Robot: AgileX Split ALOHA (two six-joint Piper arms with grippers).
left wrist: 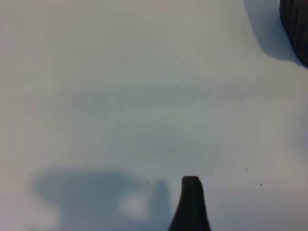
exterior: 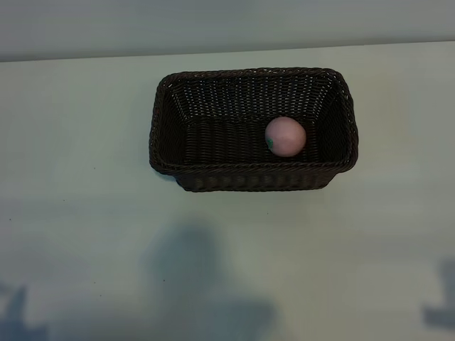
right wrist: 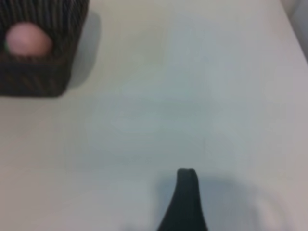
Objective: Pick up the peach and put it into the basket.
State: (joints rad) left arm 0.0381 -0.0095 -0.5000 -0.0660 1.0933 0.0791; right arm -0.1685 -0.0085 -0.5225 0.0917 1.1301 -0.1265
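Exterior view, steeply from above: the basket (exterior: 253, 129) sits on the white table (exterior: 78, 213), slightly toward twelve o'clock from the table's middle. The peach (exterior: 286, 136) lies inside the basket on its floor, at about four o'clock from the basket's centre, close to the near long wall and nearer the right end. Its green mark faces eight o'clock. Neither arm shows here, only their shadows on the table near six o'clock and at the lower corners.

Left wrist view shows one dark fingertip (left wrist: 191, 204) of the left gripper over bare table, with a corner of the basket (left wrist: 294, 26) at the edge, well apart. Its jaws are shut, holding nothing.

Right wrist view shows one fingertip (right wrist: 185, 199) of the right gripper above bare table, the basket (right wrist: 36, 57) and peach (right wrist: 28, 40) well apart from it. Its jaws are also shut and empty.
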